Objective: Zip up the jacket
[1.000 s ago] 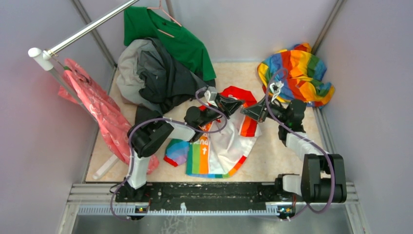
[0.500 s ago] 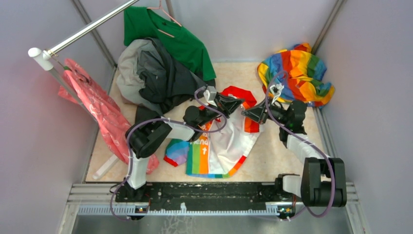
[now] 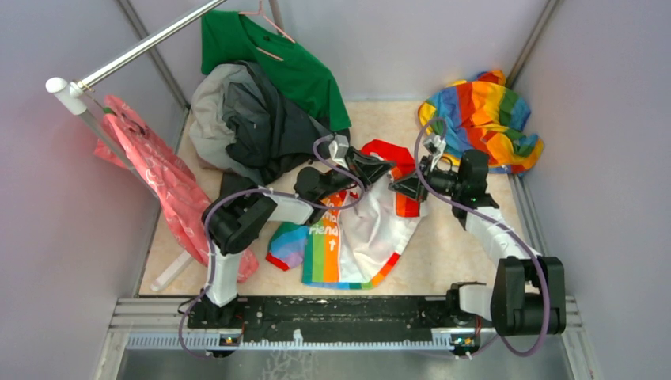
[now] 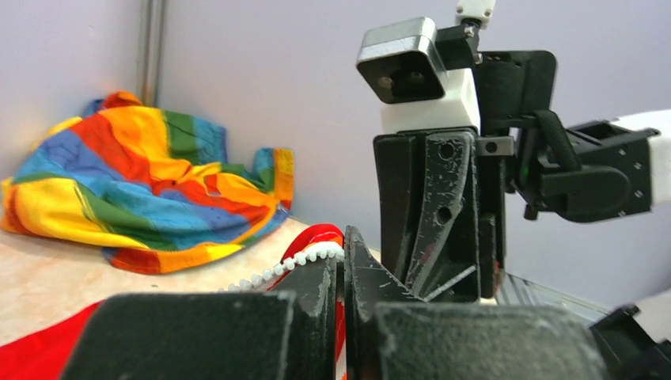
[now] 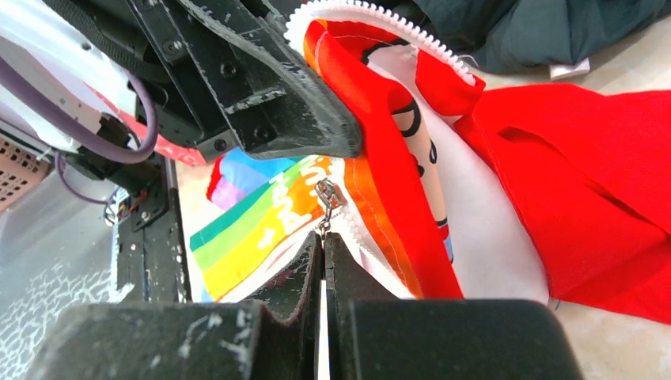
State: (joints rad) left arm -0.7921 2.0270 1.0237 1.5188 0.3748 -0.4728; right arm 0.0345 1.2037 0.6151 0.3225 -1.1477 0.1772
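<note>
The jacket point(image 3: 360, 237) lay spread on the worktop point(image 3: 467, 245), about in the middle between the two arms, with its red hood toward the back. The left pincer point(image 3: 380, 169) was closed tightly on the upper front edge of the jacket, where the white zipper teeth point(image 4: 285, 269) came out beside its fingers. The right pincer point(image 5: 323, 241) was closed too, and it seemed to grip the small metal zipper pull point(image 5: 327, 196). I judged the task as only partly done. The pull sat somewhere along the front, and how much below it was already joined I could not tell. Above it the teeth curved free and open, so the stretch up to the collar was left to close.
</note>
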